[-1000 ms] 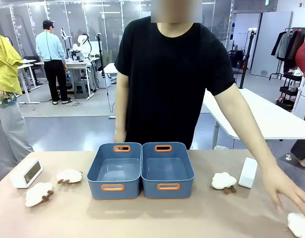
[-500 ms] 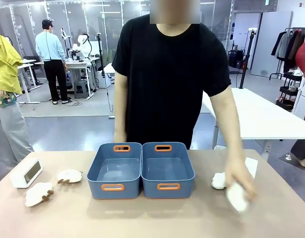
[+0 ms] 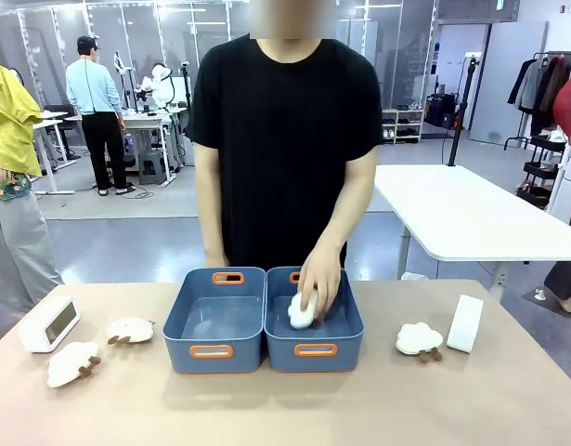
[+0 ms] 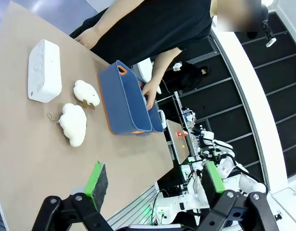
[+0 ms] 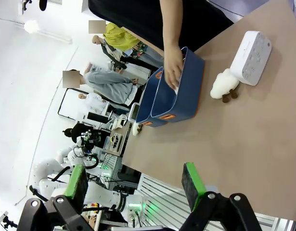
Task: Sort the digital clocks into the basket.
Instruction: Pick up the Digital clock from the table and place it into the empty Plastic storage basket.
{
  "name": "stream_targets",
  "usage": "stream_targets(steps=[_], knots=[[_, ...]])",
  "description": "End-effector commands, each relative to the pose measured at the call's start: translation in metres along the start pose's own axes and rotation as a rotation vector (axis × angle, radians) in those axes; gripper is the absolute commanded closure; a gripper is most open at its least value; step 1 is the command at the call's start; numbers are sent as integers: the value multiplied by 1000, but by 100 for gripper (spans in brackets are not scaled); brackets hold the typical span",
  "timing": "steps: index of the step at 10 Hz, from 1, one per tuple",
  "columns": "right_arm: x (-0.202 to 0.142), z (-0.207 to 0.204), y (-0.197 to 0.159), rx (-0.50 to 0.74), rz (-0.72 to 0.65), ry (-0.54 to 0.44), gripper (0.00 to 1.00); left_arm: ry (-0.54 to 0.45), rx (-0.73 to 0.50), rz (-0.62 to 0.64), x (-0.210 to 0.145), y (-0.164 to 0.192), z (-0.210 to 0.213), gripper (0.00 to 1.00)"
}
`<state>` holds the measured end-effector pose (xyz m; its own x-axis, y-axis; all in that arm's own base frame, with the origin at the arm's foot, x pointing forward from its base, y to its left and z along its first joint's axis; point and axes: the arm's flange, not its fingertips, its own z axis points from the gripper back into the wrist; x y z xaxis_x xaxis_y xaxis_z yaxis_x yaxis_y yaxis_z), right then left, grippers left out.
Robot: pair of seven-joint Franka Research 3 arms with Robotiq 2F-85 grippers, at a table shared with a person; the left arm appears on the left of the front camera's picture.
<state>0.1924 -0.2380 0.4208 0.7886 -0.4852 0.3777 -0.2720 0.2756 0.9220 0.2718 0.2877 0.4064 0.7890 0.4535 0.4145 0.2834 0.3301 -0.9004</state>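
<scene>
Digital clocks both on the surface, neither in a basket.
Your left tool hangs over the surface with its fingers spread wide and nothing between them. The left clock lies well ahead of it and off to its left, with two sheep toys near the clock on the side facing the two blue baskets. Your right tool is just as wide open and empty. The right clock sits well ahead of it and off to its right, with one sheep toy just beside it. Person's hand is down inside the basket on your right tool's side, holding a white fluffy toy.
</scene>
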Motion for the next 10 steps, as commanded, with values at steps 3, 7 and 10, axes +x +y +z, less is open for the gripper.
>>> stream_targets(steps=[3, 7, 10], knots=[[1, -1, 1, 5, -1, 5, 0, 33, 462, -35, 29, -63, -65, 0], [1, -1, 1, 5, -1, 5, 0, 140, 787, -76, 85, -60, -158, 0], [1, -1, 1, 5, -1, 5, 0, 173, 944, -79, 96, -42, -208, 0]])
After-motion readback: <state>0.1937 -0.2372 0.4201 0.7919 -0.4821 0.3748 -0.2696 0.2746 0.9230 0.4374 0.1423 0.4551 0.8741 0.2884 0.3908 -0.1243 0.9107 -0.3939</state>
